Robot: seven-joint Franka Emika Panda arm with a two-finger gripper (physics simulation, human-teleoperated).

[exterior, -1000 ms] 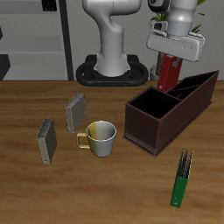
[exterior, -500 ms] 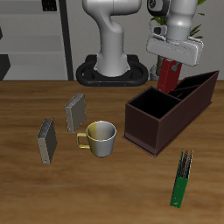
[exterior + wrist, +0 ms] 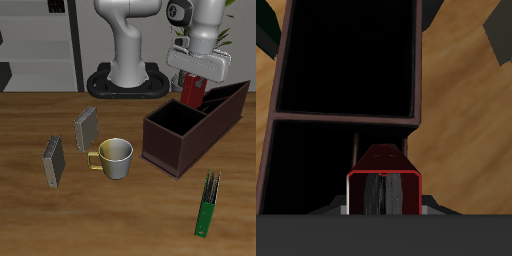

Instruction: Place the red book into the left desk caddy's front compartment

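Red book (image 3: 193, 90) pinched upright in the jaws, apparently just above the left desk caddy (image 3: 180, 140), mug (image 3: 115, 157) on worktop (image 3: 40, 220).

The red book (image 3: 383, 180) is seen end-on: a red cover framing pale grey page edges, directly over the caddy (image 3: 416, 95). Grey gripper parts flank the book's lower corners; the fingertips themselves are hidden. Below the book, the caddy shows two dark sections split by a cross wall, the far one large and square, the near one crossed by a thin divider just beside the book. Wooden table (image 3: 466, 120) runs along the caddy's outer wall.
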